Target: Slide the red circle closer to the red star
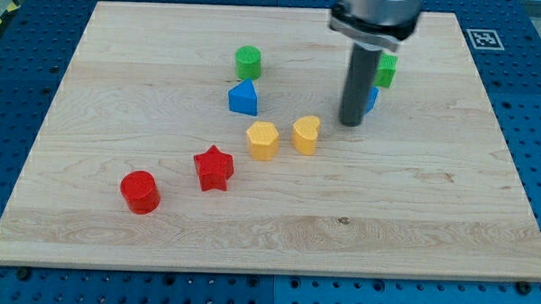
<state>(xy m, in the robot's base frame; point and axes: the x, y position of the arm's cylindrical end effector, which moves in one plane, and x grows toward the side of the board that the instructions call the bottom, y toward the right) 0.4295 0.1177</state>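
Observation:
The red circle (pixel 140 192) lies at the view's lower left of the wooden board. The red star (pixel 214 168) lies to its upper right, a short gap apart. My tip (pixel 350 123) rests on the board at the view's upper right, far from both red blocks. It stands just right of the yellow heart (pixel 306 134) and in front of a blue block (pixel 371 100) that the rod partly hides.
A yellow hexagon (pixel 263 140) lies left of the yellow heart. A blue triangle (pixel 243 98) and a green circle (pixel 248 62) lie near the top middle. A green block (pixel 386 71) shows behind the rod. The board (pixel 430 230) sits on a blue perforated table.

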